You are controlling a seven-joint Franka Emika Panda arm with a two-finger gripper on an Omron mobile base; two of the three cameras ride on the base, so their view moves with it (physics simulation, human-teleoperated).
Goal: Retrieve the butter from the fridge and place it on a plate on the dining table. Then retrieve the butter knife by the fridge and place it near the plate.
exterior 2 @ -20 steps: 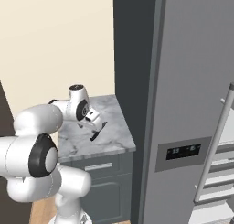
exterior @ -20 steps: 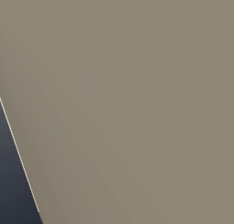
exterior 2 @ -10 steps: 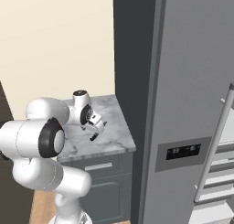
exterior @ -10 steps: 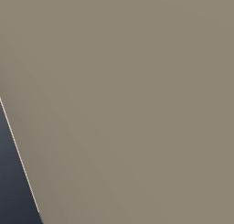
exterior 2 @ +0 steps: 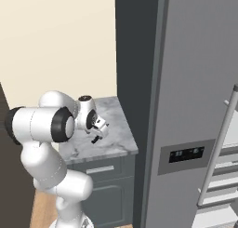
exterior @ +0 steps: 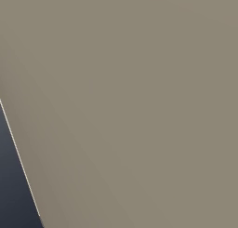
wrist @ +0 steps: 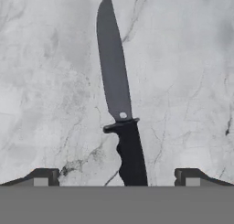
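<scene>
Marble fills the hand view: the grey-veined top of the small drawer cabinet (exterior 2: 104, 145) beside the fridge (exterior 2: 195, 83), and on it lies the black butter knife (wrist: 119, 104), flat, blade pointing away from us and handle running down between our fingertips (wrist: 43, 176).

Over the last second we have swung the arm in and lowered the wrist; in the right base view the gripper (exterior 2: 98, 130) now sits closer to the countertop than it did, hanging just above the knife. The jaws stand fully apart, one on each side of the handle, and nothing is held.

We read this as the second half of the task: we judge that we are lining up for the knife pick. The handle lies between the tips, nearer the right one, so the next move probably calls for a straight descent and a close across the handle. The knife is thin and lies flat on stone, so the tips must get very low or they may slide over it.
</scene>
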